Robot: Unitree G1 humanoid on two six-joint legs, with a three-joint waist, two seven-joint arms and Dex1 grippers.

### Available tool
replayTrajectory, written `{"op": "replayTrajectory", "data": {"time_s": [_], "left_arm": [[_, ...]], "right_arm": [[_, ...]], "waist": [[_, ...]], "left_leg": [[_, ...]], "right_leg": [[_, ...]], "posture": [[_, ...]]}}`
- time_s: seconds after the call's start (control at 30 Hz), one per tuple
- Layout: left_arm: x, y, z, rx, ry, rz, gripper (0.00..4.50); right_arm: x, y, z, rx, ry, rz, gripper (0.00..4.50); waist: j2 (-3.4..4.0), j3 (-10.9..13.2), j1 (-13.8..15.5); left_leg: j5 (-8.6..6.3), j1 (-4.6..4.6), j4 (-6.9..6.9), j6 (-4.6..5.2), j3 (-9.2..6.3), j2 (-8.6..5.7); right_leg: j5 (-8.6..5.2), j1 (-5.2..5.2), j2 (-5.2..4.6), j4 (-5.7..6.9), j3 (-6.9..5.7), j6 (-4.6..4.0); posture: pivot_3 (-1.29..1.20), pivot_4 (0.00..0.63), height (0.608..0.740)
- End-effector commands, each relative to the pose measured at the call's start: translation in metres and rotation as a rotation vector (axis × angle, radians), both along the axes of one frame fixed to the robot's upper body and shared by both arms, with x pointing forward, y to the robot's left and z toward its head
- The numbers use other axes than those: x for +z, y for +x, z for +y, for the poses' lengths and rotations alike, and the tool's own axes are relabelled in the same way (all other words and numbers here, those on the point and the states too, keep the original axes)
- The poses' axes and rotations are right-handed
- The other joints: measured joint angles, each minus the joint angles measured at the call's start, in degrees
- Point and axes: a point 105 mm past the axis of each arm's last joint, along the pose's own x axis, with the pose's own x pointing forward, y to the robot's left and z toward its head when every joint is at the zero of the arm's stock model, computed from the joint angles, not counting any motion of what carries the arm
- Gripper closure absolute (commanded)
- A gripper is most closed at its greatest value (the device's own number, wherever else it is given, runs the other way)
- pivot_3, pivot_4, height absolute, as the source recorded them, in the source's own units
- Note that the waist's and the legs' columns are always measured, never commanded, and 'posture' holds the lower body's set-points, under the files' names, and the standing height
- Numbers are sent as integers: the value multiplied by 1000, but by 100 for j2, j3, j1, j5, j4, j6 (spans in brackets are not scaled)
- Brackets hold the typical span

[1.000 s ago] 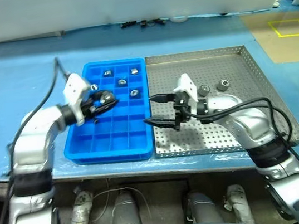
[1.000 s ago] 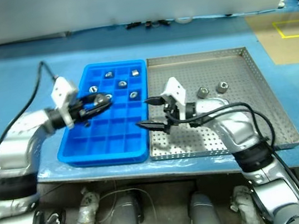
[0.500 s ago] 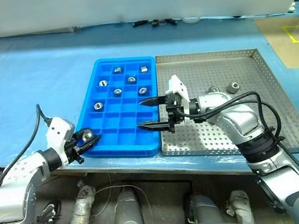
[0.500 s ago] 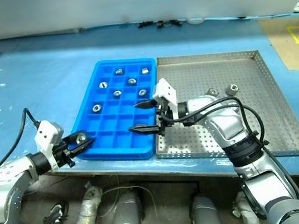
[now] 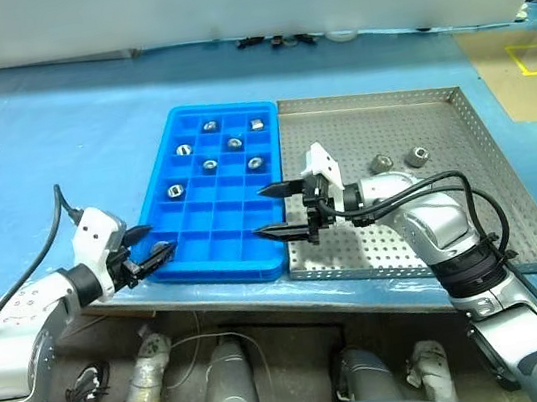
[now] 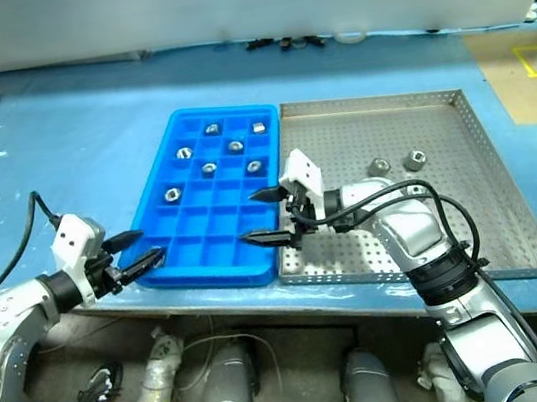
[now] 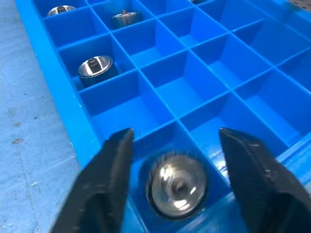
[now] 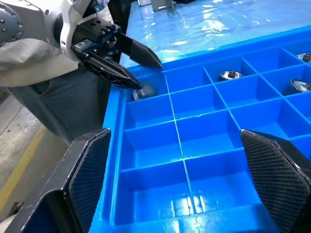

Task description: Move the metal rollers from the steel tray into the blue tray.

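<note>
Left gripper (image 5: 162, 249) parted at the near left corner of the blue tray (image 5: 189, 261), nothing clamped. Right gripper (image 5: 270, 211) spread wide over the seam with the steel tray (image 5: 474, 221), empty, pointing left. Seven metal rollers (image 5: 234, 143) in far compartments, two more (image 5: 380, 162) on the steel tray.

Left wrist view: fingers (image 7: 104, 177) apart, straddling a roller (image 7: 177, 187) loose in the corner compartment, partly hidden in the left eye view.

Right wrist view: broad fingers (image 8: 90, 174) apart over bare compartments, facing the other gripper.
</note>
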Motion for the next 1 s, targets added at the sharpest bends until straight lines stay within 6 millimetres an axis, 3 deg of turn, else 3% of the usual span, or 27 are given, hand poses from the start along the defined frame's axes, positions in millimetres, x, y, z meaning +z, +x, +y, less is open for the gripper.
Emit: {"op": "replayTrajectory", "data": {"time_s": [0.03,0.17,0.33,0.37,0.47,0.6,0.67,0.87,1.0], "left_arm": [[6,6,4,10,35,-33,595],[18,15,2,-5,33,-76,595],[65,55,-29,-86,-6,-242,595],[72,64,-37,-100,-21,-262,595],[91,103,-89,-218,-55,-328,595],[77,139,-138,-302,-68,-277,66],[68,147,-156,-341,-48,-256,26],[63,162,-212,-329,1,-256,26],[62,149,-255,-397,-14,-244,26]], "right_arm": [[8,-1,-1,-4,17,-44,0],[9,-1,-3,-17,19,-50,0],[16,4,-13,-80,34,-74,0],[17,5,-15,-92,37,-79,0],[26,6,-25,-161,56,-107,0],[31,2,-39,-255,71,-128,0],[32,-2,-45,-301,77,-135,0],[32,-16,-68,-476,85,-152,0],[27,-27,-74,-553,86,-144,0]], "waist": [[0,0,1],[0,0,-1],[-2,-1,45],[-2,-2,27],[-4,-4,29],[-8,-7,-82],[-10,-7,-185],[-11,-8,-458],[-11,-8,-608]], "left_leg": [[0,2,0,0,0,0],[1,8,2,-2,0,-1],[8,1,15,-11,-1,-1],[10,2,20,-15,-1,-3],[15,12,26,-22,2,-16],[27,-3,53,-32,3,-16],[22,-12,64,-21,3,-16],[3,-25,74,9,3,-16],[-7,-21,77,24,8,-19]], "right_leg": [[0,0,0,3,1,0],[0,0,0,14,4,0],[0,1,-6,41,-2,0],[3,2,-8,43,1,2],[12,10,-14,44,11,13],[24,9,-17,39,16,25],[29,8,-13,35,15,33],[40,2,-9,27,13,54],[41,10,-13,13,16,55]], "posture": [[213,150,740],[195,150,740],[135,150,740],[119,150,740],[43,150,740],[-82,150,740],[-126,150,740],[-297,150,740],[-405,150,740]]}}
